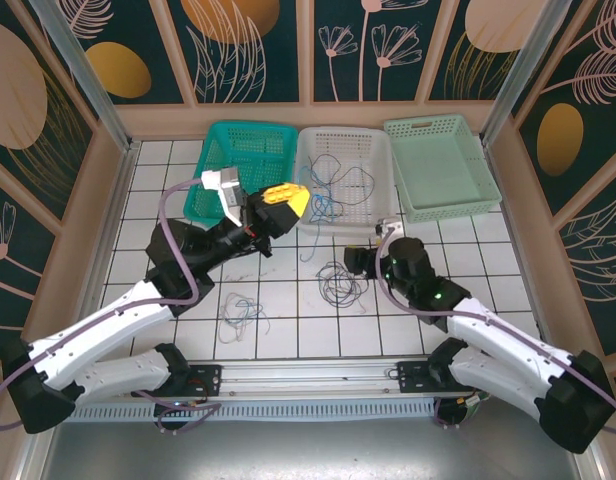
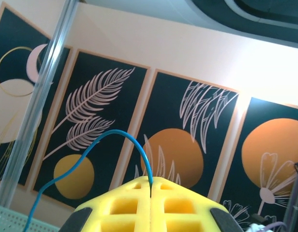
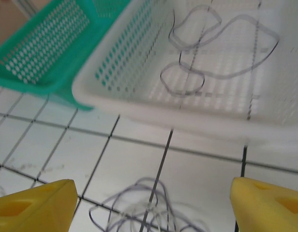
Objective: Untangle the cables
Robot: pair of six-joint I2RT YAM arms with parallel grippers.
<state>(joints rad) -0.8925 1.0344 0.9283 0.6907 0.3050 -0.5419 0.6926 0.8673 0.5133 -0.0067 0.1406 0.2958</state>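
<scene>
My left gripper [image 1: 291, 199] is raised near the white basket's left rim, its yellow jaws shut on a thin blue cable [image 2: 115, 133]. That blue cable [image 1: 320, 211] hangs down from it towards the basket. In the left wrist view the left gripper [image 2: 152, 187] pinches the cable at its very tip. A tangle of dark and pale cables [image 1: 338, 284] lies on the tiles before the basket. My right gripper [image 3: 151, 205] hovers over this tangle [image 3: 149, 215], open, its yellow fingers [image 3: 33, 205] wide on either side and nothing between them. A smaller tangle [image 1: 240, 315] lies to the left.
The white basket [image 1: 378, 215] holds several loose cables [image 3: 212, 53]. A teal basket [image 1: 228, 135] stands to its left and a pale green basket [image 1: 443, 165] to its right. Patterned walls enclose the tiled table.
</scene>
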